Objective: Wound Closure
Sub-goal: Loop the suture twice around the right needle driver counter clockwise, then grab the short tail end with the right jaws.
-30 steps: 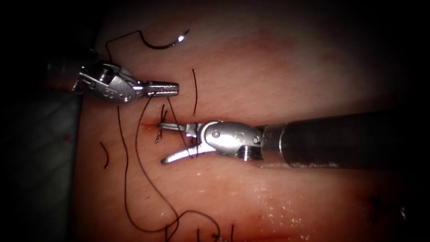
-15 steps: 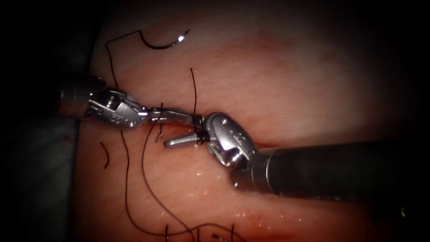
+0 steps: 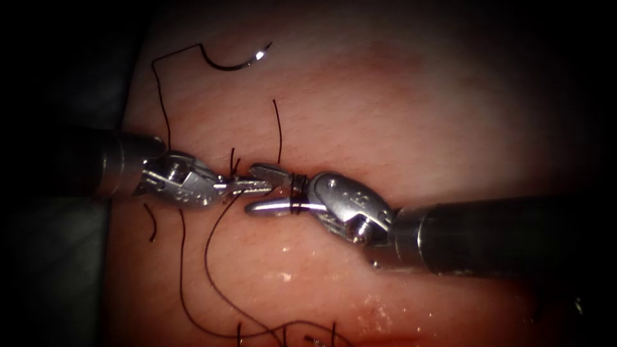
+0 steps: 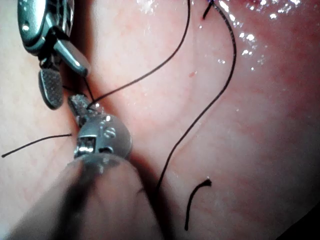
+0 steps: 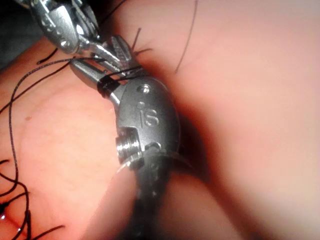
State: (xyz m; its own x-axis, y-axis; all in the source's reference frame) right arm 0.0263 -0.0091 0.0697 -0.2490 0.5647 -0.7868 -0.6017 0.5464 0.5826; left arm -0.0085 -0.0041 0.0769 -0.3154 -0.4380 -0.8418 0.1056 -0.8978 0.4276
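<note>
The curved needle (image 3: 234, 62) lies free on the tissue (image 3: 398, 109) at the far upper left, not in it, its thread (image 3: 162, 106) running down past the left tool. My left tool (image 3: 265, 186) comes in from the left, jaws shut on a strand of thread (image 4: 131, 83); its tip (image 4: 80, 106) sits between the right tool's jaws. My right tool (image 3: 250, 189) has its jaws open with thread wound round both (image 3: 297, 193), also seen as dark wraps (image 5: 107, 86). It grips nothing. A short thread tail (image 3: 278, 128) stands above the jaws.
A long thread loop (image 3: 209, 270) trails down to earlier stitches and knots (image 3: 283, 331) at the lower edge, where wet red fluid (image 3: 385, 334) glistens. A cut piece of thread (image 3: 152, 223) lies left of the tools. The right shaft (image 3: 488, 234) crosses the right side.
The left tool moved down and right with its thread until its tip entered the right tool's open jaws. The right tool turned and shifted slightly; thread now wraps both its jaws. The needle stayed put.
</note>
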